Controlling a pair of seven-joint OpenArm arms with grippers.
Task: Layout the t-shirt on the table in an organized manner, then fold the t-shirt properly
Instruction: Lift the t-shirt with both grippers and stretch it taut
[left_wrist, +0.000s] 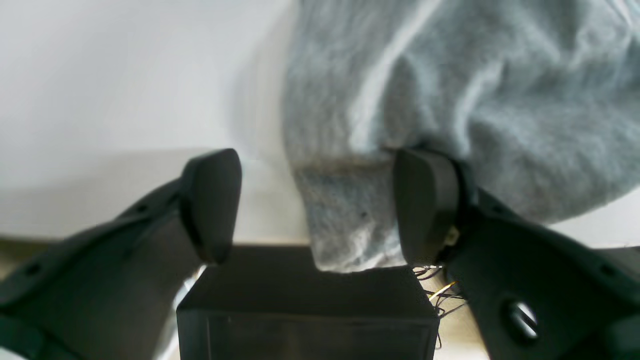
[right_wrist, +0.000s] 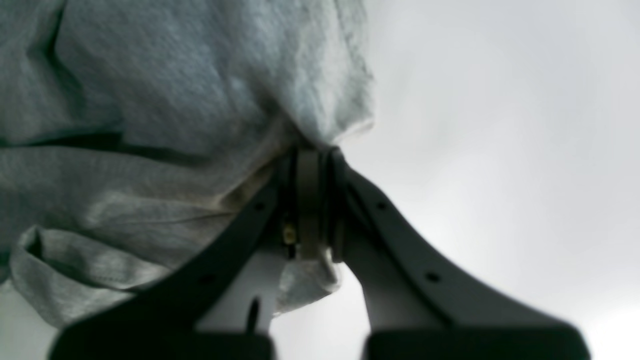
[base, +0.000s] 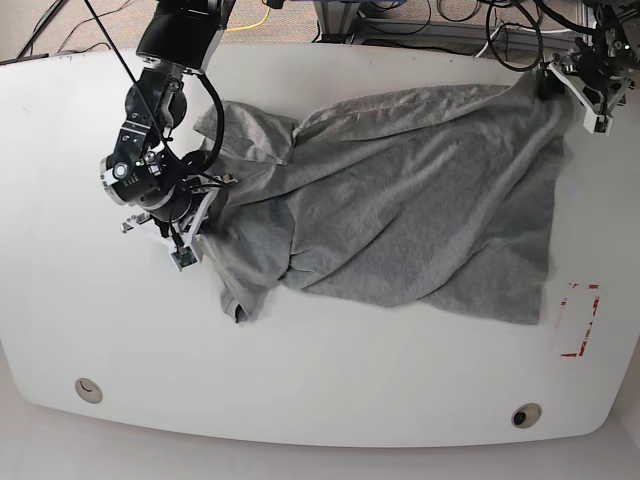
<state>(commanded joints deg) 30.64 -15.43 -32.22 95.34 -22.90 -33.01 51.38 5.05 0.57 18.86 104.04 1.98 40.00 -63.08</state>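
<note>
Your right gripper (right_wrist: 311, 200) has its jaws pinched tight on a bunched fold of the t-shirt (base: 400, 210) near the table's (base: 330, 400) left edge. The shirt spreads wrinkled across the table's middle. Your left gripper (left_wrist: 315, 205), at the far right corner, gapes wide, one finger (left_wrist: 425, 205) seemingly touching cloth.

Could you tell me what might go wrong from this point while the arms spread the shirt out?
1. The left gripper is open, with the t-shirt hem only resting against one finger, so that corner could drop or be missed.
2. The right gripper is shut on a small bunched pinch; a pull might slip it free.
3. The cloth lies wrinkled, with a sleeve folded near the right gripper, so creases may stay.
</note>
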